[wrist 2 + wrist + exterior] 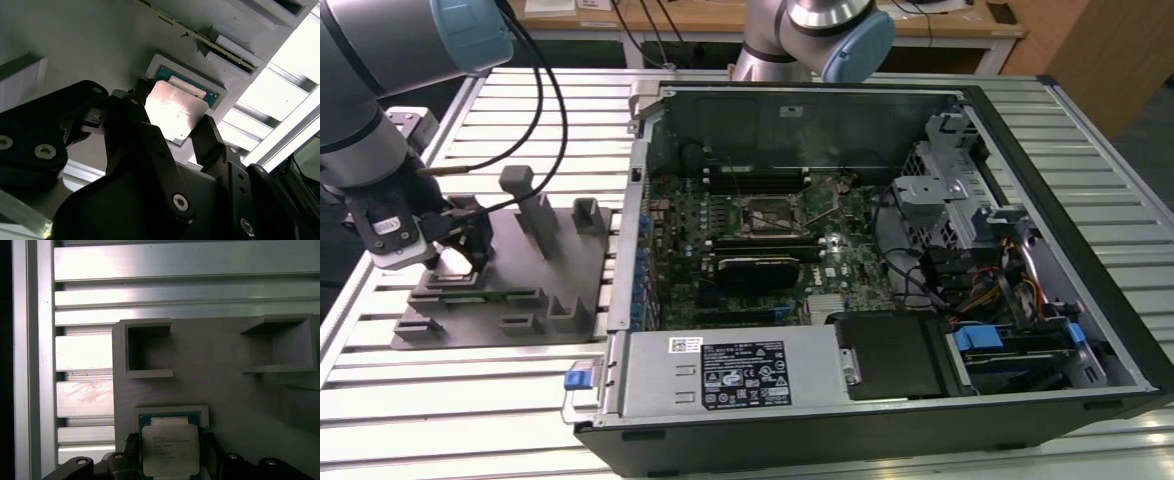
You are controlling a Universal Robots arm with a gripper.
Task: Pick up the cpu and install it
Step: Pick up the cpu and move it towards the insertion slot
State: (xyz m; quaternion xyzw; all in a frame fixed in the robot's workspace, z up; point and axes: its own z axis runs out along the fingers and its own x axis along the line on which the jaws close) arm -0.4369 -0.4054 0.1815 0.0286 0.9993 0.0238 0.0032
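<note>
The gripper is down over the cpu, its black, angular metal links with round bolt heads on either side of the chip. I cannot tell whether it is clamped on the chip or only straddles it. In the second wrist view the gripper frames the cpu the same way.

The cpu lies flat in a shallow square pocket of a grey holder. It is a small square chip with a smooth, shiny silver lid with rounded corners, on a thin green board that shows as a narrow border. The pocket's raised pale rim surrounds it closely.

The holder is matt grey plastic, a flat plate with boxy open-sided brackets standing on it. In the exterior view the gripper is low over the end of the holder nearest that view's left, among upright grey posts.

The holder rests on a table of ribbed, brushed aluminium slats. Just beside it, towards the exterior view's right, lies an open computer case, black-edged with bare metal walls. Inside are a dark circuit board with a square metal-framed socket and a silver box with a label.
</note>
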